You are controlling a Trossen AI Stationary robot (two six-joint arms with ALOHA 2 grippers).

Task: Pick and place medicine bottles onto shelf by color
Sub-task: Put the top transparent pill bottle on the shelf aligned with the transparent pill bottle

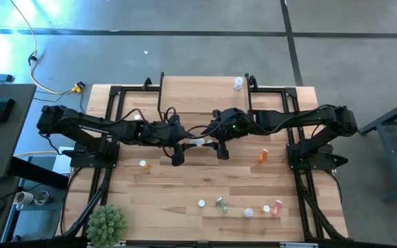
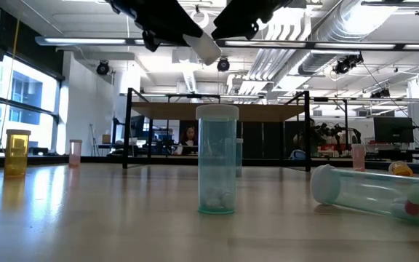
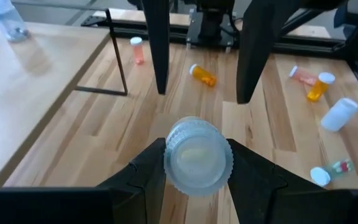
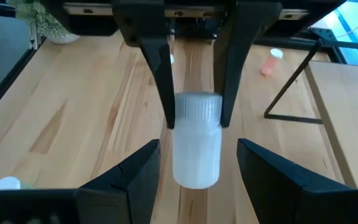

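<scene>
Left wrist view showed the left gripper [image 3: 197, 167] with its jaws closed on the ribbed cap of a white bottle [image 3: 197, 155], seen end-on. Right wrist view showed the same white bottle [image 4: 196, 140] lying lengthwise between the right gripper [image 4: 197, 158] jaws, which stood wide open on either side of the bottle body without touching it, while the 2 dark fingers of the left gripper [image 4: 197, 93] pinched the cap end from the far side.

From the high view, both grippers met above the middle of the tabletop [image 1: 185, 186], the left gripper [image 1: 179, 146] reaching in from the left and the right gripper [image 1: 216, 143] from the right, with the white bottle [image 1: 197, 143] bridging the gap between them, in the air just in front of the shelf [image 1: 205, 93].

On the shelf, 1 clear bottle [image 1: 238, 84] stood near its right rear corner. An orange bottle [image 1: 262, 156] lay on the tabletop to the right of the grippers. Toward the front edge lay a green bottle [image 1: 221, 203], a pink bottle [image 1: 276, 207] and 1 white bottle [image 1: 249, 213], near each other. A green plant [image 1: 107, 224] sat at the front left corner.
</scene>
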